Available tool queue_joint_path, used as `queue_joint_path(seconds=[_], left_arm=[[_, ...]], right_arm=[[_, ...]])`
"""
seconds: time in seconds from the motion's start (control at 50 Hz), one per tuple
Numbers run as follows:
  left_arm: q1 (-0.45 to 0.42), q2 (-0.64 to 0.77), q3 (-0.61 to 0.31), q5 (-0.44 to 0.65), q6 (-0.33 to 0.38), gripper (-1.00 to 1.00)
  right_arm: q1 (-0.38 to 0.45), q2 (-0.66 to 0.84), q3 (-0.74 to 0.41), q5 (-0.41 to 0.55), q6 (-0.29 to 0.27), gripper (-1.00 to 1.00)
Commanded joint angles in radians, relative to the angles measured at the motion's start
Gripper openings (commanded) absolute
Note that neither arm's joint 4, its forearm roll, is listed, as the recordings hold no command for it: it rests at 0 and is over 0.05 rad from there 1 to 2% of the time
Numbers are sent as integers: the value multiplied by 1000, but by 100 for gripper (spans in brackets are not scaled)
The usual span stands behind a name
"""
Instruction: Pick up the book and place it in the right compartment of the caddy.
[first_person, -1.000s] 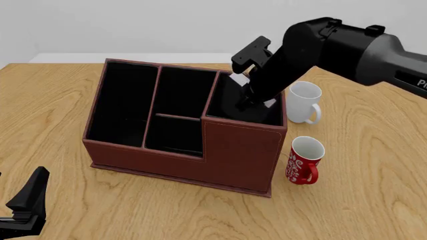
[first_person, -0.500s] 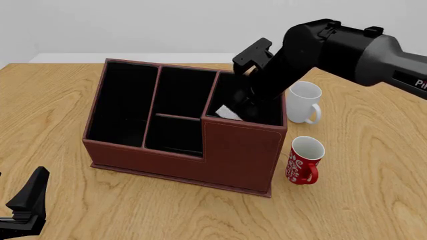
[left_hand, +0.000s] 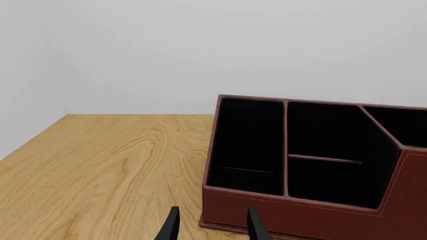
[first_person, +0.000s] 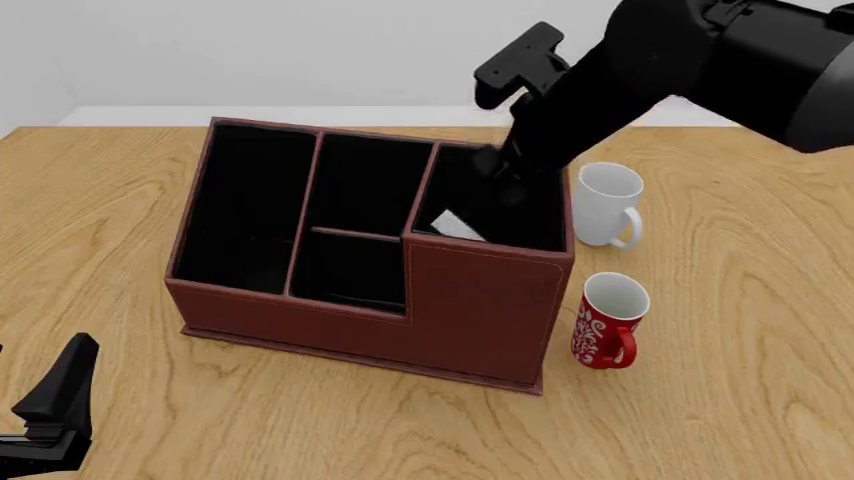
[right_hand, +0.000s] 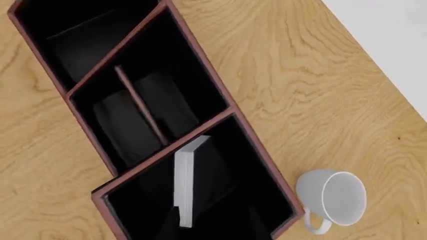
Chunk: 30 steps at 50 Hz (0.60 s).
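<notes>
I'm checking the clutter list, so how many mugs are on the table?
2: a white ceramic mug right of the reddish-brown leather caddy, and a red patterned mug nearer the camera. None seems hidden.

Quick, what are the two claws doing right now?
Left gripper: open, holding nothing.
Right gripper: above the caddy, fingers hidden, cannot be told; the book lies loose inside.

The right arm (first_person: 694, 70) reaches in from the upper right, angled steeply down and to the left, and its gripper (first_person: 510, 180) is too dark to read as parted or closed. The left gripper (left_hand: 212, 227) sits low at the near left, its two fingers (left_hand: 171, 229) parted and holding nothing.
</notes>
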Motion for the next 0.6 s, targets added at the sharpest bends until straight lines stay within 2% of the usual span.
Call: queue_joint_path(seconds=[0.02,0.08,0.1,0.14,0.16,0.18,0.26,0.3,0.32,0.34,0.36,0.38,0.4,0.42,0.46,0.48,0.5,0.52,0.56,0.6], left_arm=[[0,0,0,0,0,100],[0,0,0,0,0,100],[0,0,0,0,0,100],[0,0,0,0,0,100],[0,0,0,0,0,100],[0,0,0,0,0,100],[0,0,0,0,0,100],[0,0,0,0,0,100],[0,0,0,0,0,100],[0,0,0,0,0,100],[0,0,0,0,0,100],[0,0,0,0,0,100],[0,0,0,0,0,100],[0,0,0,0,0,100],[0,0,0,0,0,100],[0,0,0,0,0,100],[0,0,0,0,0,100],[0,0,0,0,0,100],[0,0,0,0,0,100],[0,0,0,0,0,100]], right_arm=[[27,-80,28,0,-2,100],[34,-103,44,-9,4,100],[27,-109,60,-16,-12,100],[39,-126,59,-24,10,100],[36,-133,73,-25,-3,100],[55,-162,80,-35,28,100],[60,-198,118,-48,9,100],[70,-208,119,-49,28,100],[52,-213,134,-59,0,100],[83,-240,142,-66,34,100],[70,-246,168,-79,9,100],[70,-247,168,-79,9,100],[86,-266,185,-97,37,100],[81,-273,214,-113,21,100],[122,-317,256,-149,73,100],[91,-313,284,-168,29,100],[91,-313,285,-168,29,100],[110,-331,278,-178,74,100],[101,-343,315,-209,60,100],[113,-357,330,-223,75,100]])
